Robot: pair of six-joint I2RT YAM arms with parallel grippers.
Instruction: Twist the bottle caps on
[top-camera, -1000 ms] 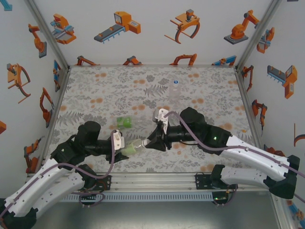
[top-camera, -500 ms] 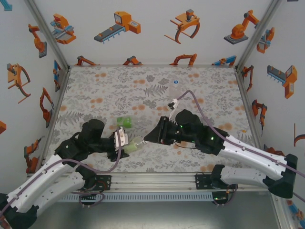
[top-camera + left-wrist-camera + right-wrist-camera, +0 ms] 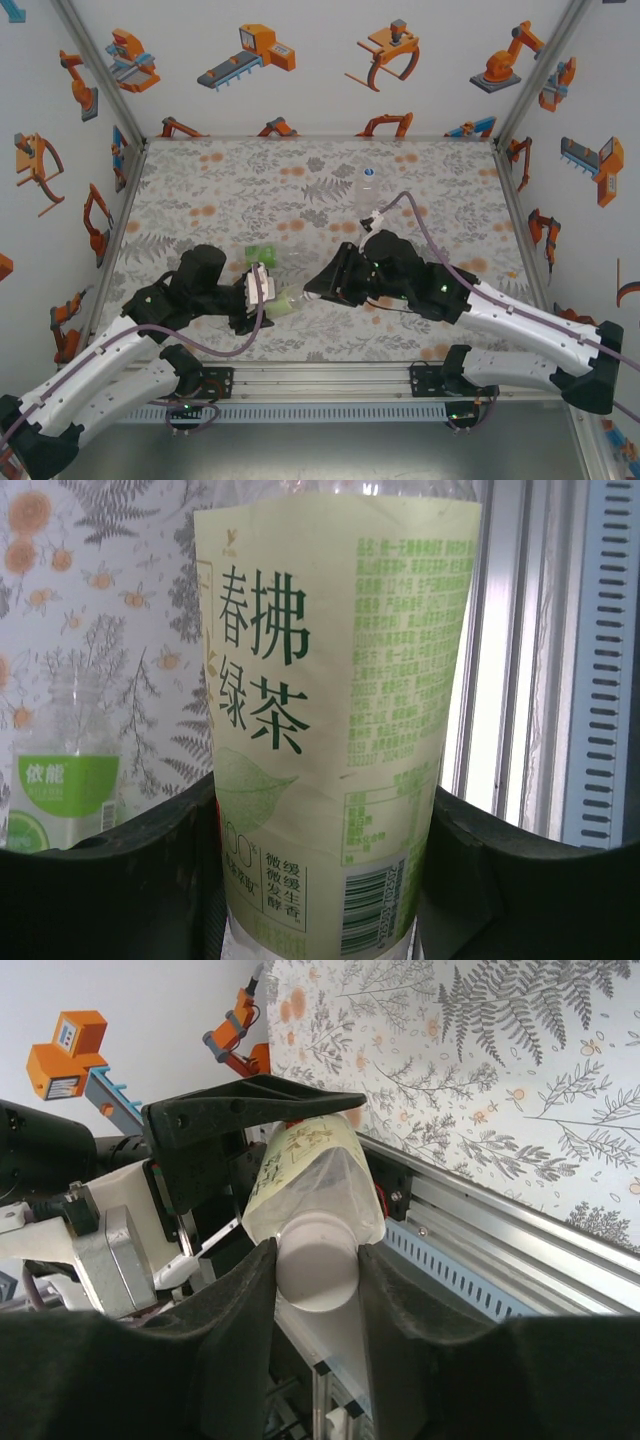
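Note:
My left gripper (image 3: 270,303) (image 3: 325,880) is shut on the body of a bottle with a pale yellow-green label (image 3: 330,700) (image 3: 283,304), held tilted above the table's near half. A white bottle cap (image 3: 318,1265) sits on that bottle's neck (image 3: 315,1175). My right gripper (image 3: 309,292) (image 3: 318,1252) is shut on it, a black pad pressed to each side. A second bottle with a green label (image 3: 262,254) (image 3: 65,790) lies on the table just behind. A clear unlabelled bottle (image 3: 368,192) stands upright farther back.
The aluminium rail (image 3: 330,375) (image 3: 500,1230) along the near edge runs in front of the held bottle. Printed walls (image 3: 100,180) close in the left, right and back sides. Open patterned tabletop (image 3: 230,190) stretches toward the back left.
The right wrist has rolled about the cap, swinging its cable from the side to the top. The left arm has shifted slightly right with the bottle still in its grip.

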